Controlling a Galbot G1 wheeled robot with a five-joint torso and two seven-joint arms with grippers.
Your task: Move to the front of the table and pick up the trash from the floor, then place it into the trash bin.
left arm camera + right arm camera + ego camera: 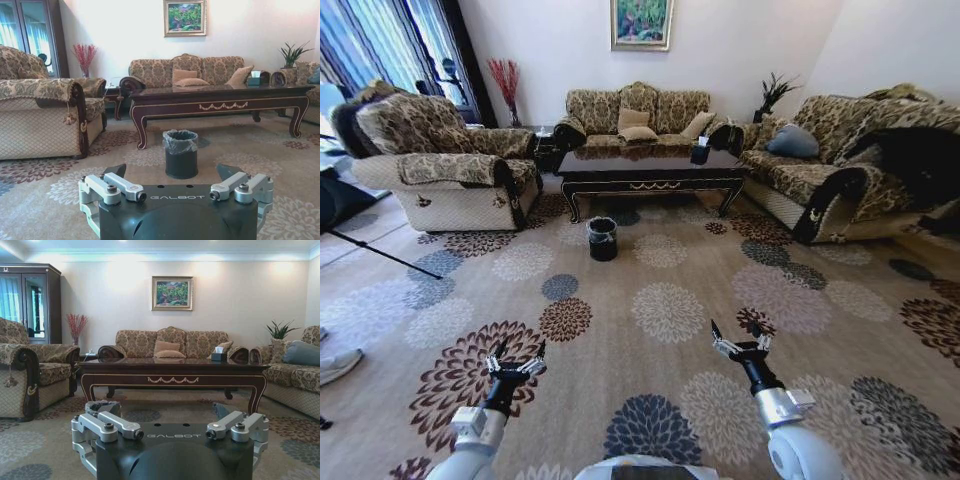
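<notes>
both grippers, left (516,357) and right (739,341), are hanging wide open and empty over the floor (670,310). you're facing the table (650,170) from well back; the trash bin (602,238) is sitting ahead, on the left gripper's side. i cannot make out the trash.

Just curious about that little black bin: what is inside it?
The trash bin shows a clear-grey liner folded over its rim. Its inside looks dark, and the bottom is hidden by its wall, so any contents cannot be seen.
</notes>
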